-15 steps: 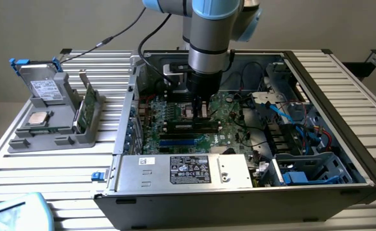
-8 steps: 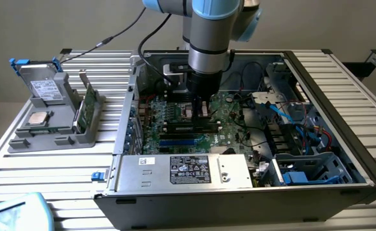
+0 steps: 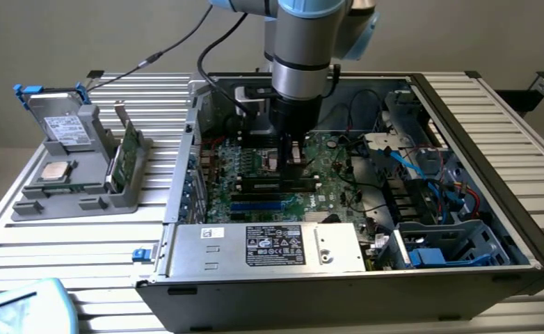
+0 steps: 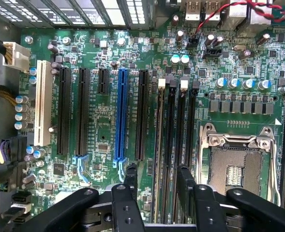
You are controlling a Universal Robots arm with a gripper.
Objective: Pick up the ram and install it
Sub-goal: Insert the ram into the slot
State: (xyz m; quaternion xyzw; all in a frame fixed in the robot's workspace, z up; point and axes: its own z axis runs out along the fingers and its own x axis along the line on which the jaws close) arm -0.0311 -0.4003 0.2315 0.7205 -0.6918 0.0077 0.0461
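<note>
Wrist view: we judge the thin green ram stick seated beside the silver processor socket; black gripper spread, empty.

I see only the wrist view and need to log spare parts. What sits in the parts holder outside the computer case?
Observer: A square silver processor chip lies flat in the grey holder, at the exterior view's left.
Operator: Any card there?
Observer: A wider green card with a metal bracket stands on edge in it.
Operator: And the arm?
Observer: The arm stands upright, its pincer over the middle of the motherboard.
</note>
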